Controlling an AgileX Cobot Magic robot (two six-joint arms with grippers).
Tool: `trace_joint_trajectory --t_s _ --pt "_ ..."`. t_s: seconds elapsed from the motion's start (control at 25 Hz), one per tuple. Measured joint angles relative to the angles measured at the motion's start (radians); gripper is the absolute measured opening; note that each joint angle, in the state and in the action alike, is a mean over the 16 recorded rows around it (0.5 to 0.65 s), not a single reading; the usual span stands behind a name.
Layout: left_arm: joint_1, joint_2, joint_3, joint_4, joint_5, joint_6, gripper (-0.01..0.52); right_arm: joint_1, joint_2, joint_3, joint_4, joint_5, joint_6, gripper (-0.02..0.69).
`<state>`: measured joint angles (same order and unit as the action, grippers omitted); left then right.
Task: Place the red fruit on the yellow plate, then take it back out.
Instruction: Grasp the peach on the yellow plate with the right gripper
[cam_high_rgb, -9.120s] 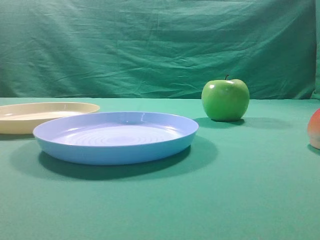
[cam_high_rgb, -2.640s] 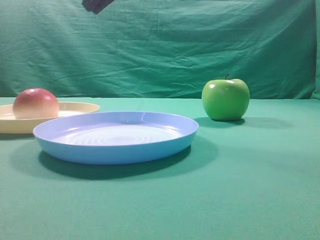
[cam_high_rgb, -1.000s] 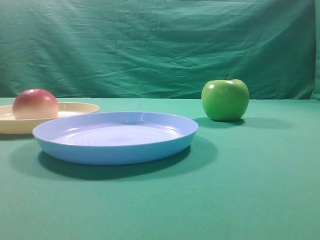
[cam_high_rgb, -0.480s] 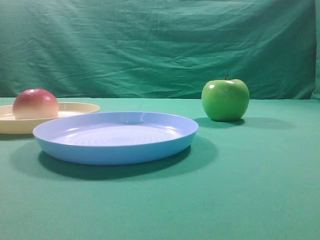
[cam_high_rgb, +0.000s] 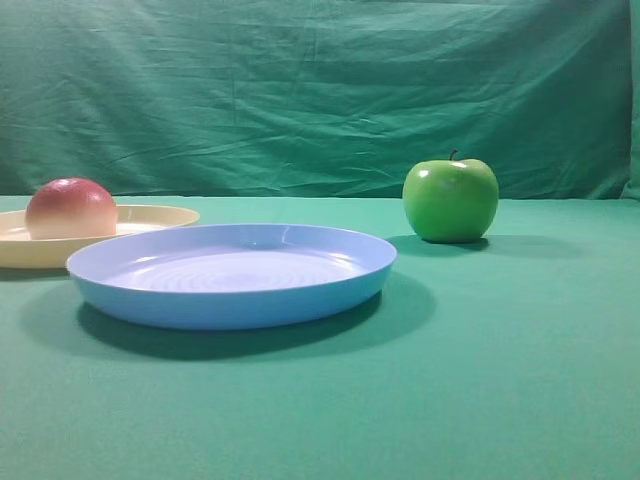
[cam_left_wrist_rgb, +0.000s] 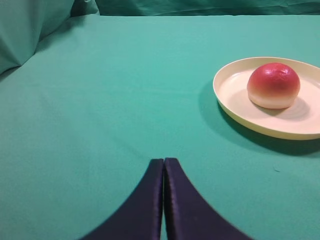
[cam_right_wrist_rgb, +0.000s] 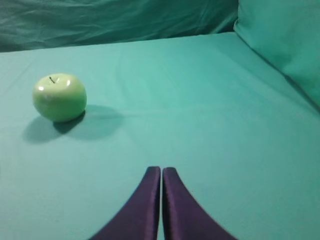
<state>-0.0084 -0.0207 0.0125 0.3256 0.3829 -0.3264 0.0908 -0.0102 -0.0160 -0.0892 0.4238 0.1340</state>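
Since the earliest frame the red fruit (cam_high_rgb: 70, 208) has left the right edge of the exterior view and is now sitting on the yellow plate (cam_high_rgb: 150, 218), and over the last second nothing on the counter (cam_high_rgb: 480, 380) is shifting. Taking the yellow plate as the landmark: the fruit is resting inside it, toward its middle, red side up and pale side down, as the left wrist view is showing (cam_left_wrist_rgb: 273, 85) with the plate's rim (cam_left_wrist_rgb: 235, 116) curving round it. Just in front of the yellow plate and overlapping its near edge in the exterior view, the light blue plate (cam_high_rgb: 232, 275) is lying flat. Well to the right of the yellow plate, beyond the blue one, the green apple (cam_high_rgb: 451, 199) is standing upright with its stem up; the right wrist view is catching it too (cam_right_wrist_rgb: 59, 97). A green cloth backdrop (cam_high_rgb: 320, 90) is hanging behind the yellow plate and everything else. Neither arm is showing in the exterior view. The left pincer (cam_left_wrist_rgb: 163, 162) is hovering over bare counter to the left of the yellow plate, apart from it, its two dark fingers pressed together and gripping nothing. The right pincer (cam_right_wrist_rgb: 161, 170) is likewise hanging with its fingers pressed together, holding nothing, on the apple's side, far from the yellow plate.
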Motion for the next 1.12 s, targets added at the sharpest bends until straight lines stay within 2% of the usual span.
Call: trace_joint_trajectory --t_s 0.6,1.12 --pt "0.000 0.000 0.000 0.000 0.000 0.000 0.000 0.000 0.000 0.036 0.048 -0.027 -0.001 0.000" --pt "0.000 0.000 0.000 0.000 0.000 0.000 0.000 0.000 0.021 -0.024 0.180 -0.199 0.001 0.000"
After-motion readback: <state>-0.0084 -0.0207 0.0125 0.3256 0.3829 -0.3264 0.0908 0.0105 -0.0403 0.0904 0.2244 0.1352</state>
